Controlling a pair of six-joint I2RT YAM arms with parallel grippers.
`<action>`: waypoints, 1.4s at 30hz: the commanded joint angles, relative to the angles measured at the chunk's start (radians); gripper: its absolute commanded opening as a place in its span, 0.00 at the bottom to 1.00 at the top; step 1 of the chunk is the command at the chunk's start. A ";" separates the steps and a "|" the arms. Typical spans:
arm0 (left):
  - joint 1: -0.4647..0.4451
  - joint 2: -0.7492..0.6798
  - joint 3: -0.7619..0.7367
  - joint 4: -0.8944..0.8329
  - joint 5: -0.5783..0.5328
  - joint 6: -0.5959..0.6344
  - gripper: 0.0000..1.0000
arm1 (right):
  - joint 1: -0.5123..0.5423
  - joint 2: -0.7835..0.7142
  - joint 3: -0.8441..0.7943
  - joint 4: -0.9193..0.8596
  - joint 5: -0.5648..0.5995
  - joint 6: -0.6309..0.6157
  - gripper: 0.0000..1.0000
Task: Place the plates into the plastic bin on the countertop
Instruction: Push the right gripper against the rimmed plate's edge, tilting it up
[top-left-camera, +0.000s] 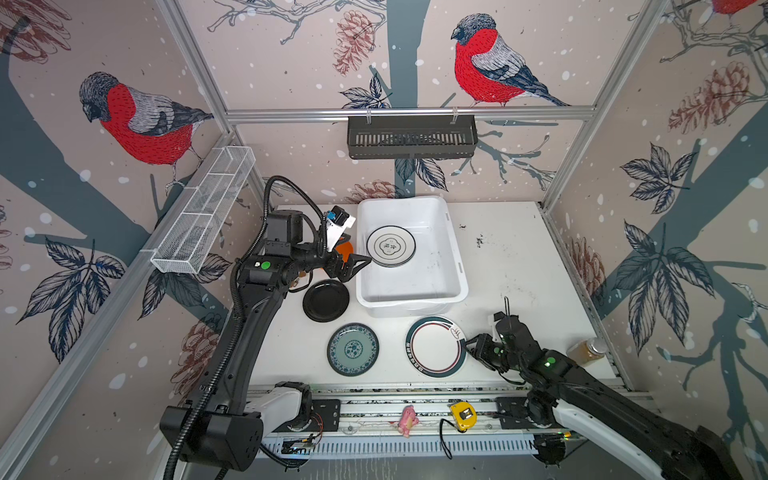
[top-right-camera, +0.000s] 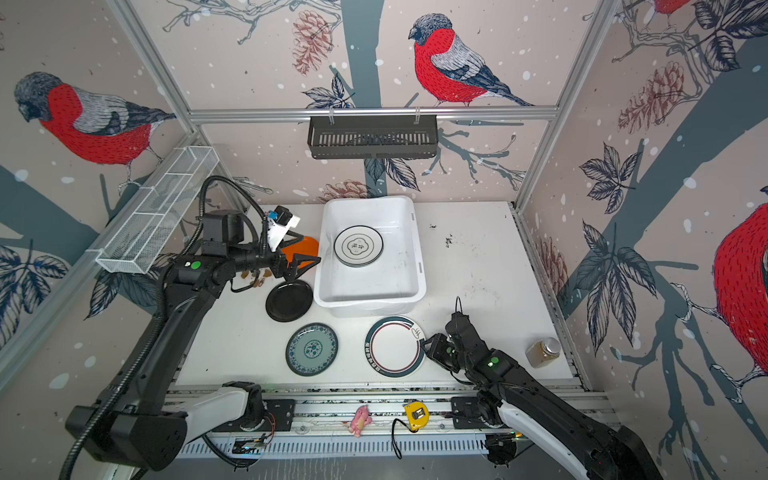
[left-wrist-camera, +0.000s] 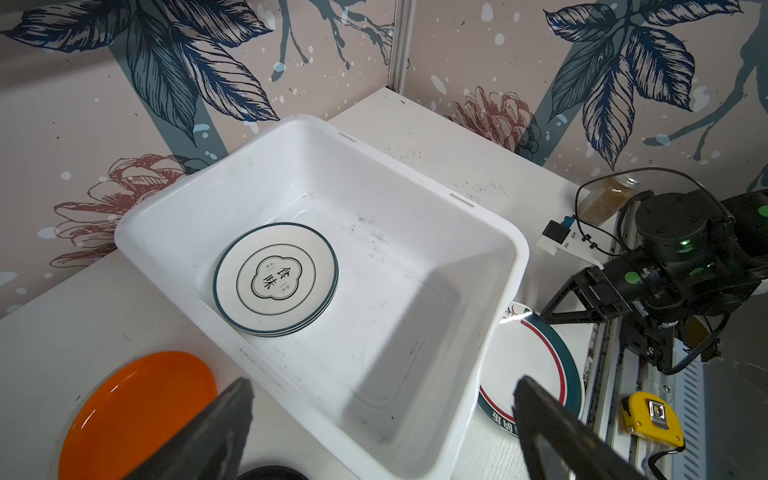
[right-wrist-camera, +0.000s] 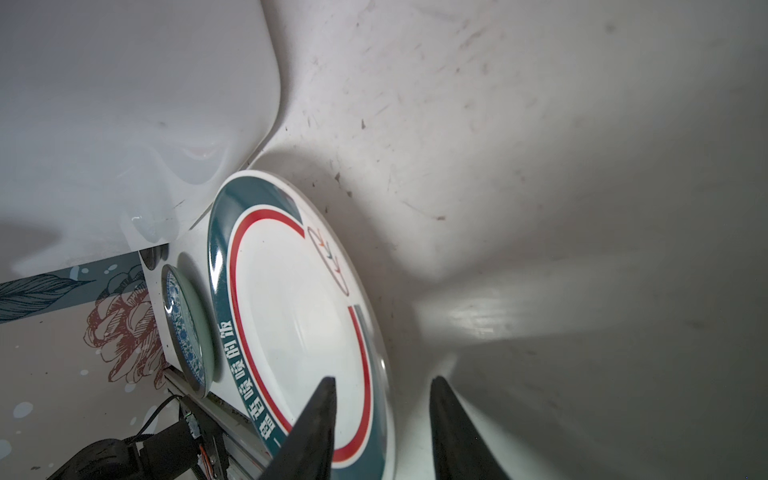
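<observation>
White plastic bin (top-left-camera: 432, 286) sits toward the back of the countertop (top-left-camera: 519, 266) in both top views, and a stack of white ringed plates (top-left-camera: 390, 246) lies flat on its floor. Four plates remain outside on the countertop. The orange plate (top-right-camera: 308, 245) is just left of the bin, partly hidden by the left arm, with the black plate (top-left-camera: 326, 300) in front of it. The teal floral plate (top-left-camera: 353, 349) and the banded white plate (top-left-camera: 434, 347) lie side by side nearer the front edge. The left gripper (top-left-camera: 360, 272) hovers at the bin's left wall, and the right gripper (top-left-camera: 469, 347) meets the banded plate's right rim. From the left wrist, the left gripper's fingers (left-wrist-camera: 232, 415) stand spread wide with nothing between them, above the bin's near rim. From the right wrist, the right gripper's fingers (right-wrist-camera: 320, 415) stand at a narrow gap across the banded plate's edge, one over the plate, one beside it above the countertop. Whether either pad touches the rim is unclear.
</observation>
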 joint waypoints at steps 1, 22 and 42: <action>-0.001 0.001 -0.002 0.021 0.017 -0.006 0.96 | 0.004 0.026 0.016 0.035 -0.009 -0.032 0.39; -0.001 -0.007 -0.042 0.029 0.001 0.009 0.95 | 0.013 0.246 0.033 0.125 -0.036 -0.069 0.27; -0.002 -0.008 -0.056 0.042 0.004 -0.005 0.95 | -0.039 0.177 -0.018 0.147 -0.079 -0.106 0.09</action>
